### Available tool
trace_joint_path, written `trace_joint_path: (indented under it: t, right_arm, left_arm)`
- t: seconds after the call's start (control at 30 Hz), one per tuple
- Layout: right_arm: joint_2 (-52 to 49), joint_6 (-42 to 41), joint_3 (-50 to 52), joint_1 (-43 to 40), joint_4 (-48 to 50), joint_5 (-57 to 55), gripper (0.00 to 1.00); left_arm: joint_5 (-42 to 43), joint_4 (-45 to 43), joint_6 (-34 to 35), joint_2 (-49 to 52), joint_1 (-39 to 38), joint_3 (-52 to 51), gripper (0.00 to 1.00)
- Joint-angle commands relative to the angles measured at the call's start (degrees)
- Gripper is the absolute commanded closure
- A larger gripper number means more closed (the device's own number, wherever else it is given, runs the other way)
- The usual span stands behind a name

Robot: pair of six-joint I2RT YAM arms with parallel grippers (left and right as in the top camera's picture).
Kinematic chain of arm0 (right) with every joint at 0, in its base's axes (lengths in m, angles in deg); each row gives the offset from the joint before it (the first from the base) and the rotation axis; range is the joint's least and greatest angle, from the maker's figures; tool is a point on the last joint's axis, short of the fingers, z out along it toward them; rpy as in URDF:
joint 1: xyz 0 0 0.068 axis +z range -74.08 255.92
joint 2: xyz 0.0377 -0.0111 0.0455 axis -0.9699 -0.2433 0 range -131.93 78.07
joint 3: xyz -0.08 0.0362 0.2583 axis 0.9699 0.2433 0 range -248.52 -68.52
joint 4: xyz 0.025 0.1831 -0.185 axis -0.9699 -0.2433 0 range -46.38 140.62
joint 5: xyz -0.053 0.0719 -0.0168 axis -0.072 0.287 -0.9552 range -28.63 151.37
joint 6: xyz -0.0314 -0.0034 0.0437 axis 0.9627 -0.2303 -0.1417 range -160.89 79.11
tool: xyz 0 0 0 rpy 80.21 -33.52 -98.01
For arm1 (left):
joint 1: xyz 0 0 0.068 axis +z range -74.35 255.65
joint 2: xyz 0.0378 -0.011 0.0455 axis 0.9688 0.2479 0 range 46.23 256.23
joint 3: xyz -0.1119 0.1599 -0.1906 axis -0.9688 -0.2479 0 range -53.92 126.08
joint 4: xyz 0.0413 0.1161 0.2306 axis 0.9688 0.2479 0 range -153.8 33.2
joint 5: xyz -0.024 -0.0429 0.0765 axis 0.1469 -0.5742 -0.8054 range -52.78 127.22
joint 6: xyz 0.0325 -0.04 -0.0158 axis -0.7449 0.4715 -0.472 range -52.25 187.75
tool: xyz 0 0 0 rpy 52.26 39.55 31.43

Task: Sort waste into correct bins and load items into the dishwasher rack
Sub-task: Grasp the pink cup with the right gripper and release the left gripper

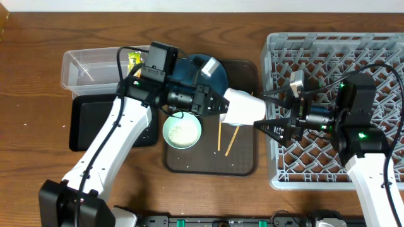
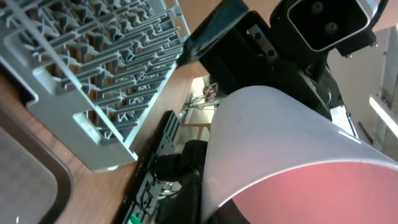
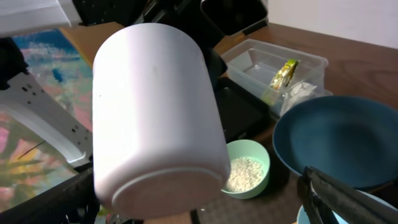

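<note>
The pale-green bowl (image 3: 254, 149) holds rice (image 3: 244, 173); clear tub (image 3: 255, 62) apparently holds wrapper (image 3: 283, 74), tissue (image 3: 298, 92).

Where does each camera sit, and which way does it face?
Overhead: above the table, looking straight down; both arms show, left pincer holding the pink cup, right pincer open beside it.
Left wrist: on the left arm, facing the dishwasher rack and the right arm; the cup's mouth fills the foreground.
Right wrist: on the right arm, facing the cup's base, dark-blue bowl and clear tub; own finger shows.
Shared: both wrist views see the cup, from opposite ends.
</note>
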Motion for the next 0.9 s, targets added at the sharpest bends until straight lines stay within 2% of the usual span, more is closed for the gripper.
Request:
trace_joint_path:
  t: [0.0, 0.27, 0.47, 0.6, 0.7, 0.73, 0.8, 0.87]
  right_arm:
    - [-0.31, 0.20, -1.09, 0.68, 1.16, 1.05, 0.01]
    - [-0.28, -2.23, -1.09, 3.39, 5.86, 0.96, 0.11]
    - [-0.28, -2.64, -1.09, 3.50, 6.36, 0.98, 0.26]
    - [-0.28, -2.62, -1.09, 3.54, 6.25, 0.96, 0.40]
    - [-0.28, -2.64, -1.09, 3.56, 6.21, 0.96, 0.41]
    - [-0.28, -2.64, -1.09, 3.56, 6.21, 0.96, 0.38]
    - [-0.28, -2.64, -1.09, 3.56, 6.19, 0.96, 0.23]
    - [-0.28, -2.64, -1.09, 3.56, 6.12, 0.96, 0.17]
  left_arm:
    - [1.42, -1.42, 1.05, 0.31, -1.46, -0.07, 0.94]
    - [1.01, -1.68, 1.03, 0.31, -2.38, -0.07, 0.94]
    - [1.01, -1.68, 1.01, 0.31, -2.38, -0.07, 0.94]
    - [0.98, -1.70, 1.01, 0.31, -2.38, -0.07, 0.94]
    - [1.01, -1.75, 1.01, 0.31, -2.38, -0.07, 0.94]
    - [1.01, -1.92, 1.03, 0.31, -2.38, -0.07, 0.94]
    - [1.01, -2.16, 1.03, 0.31, -2.38, -0.07, 0.94]
    - [1.03, -2.58, 1.51, 0.31, -2.38, -0.07, 0.94]
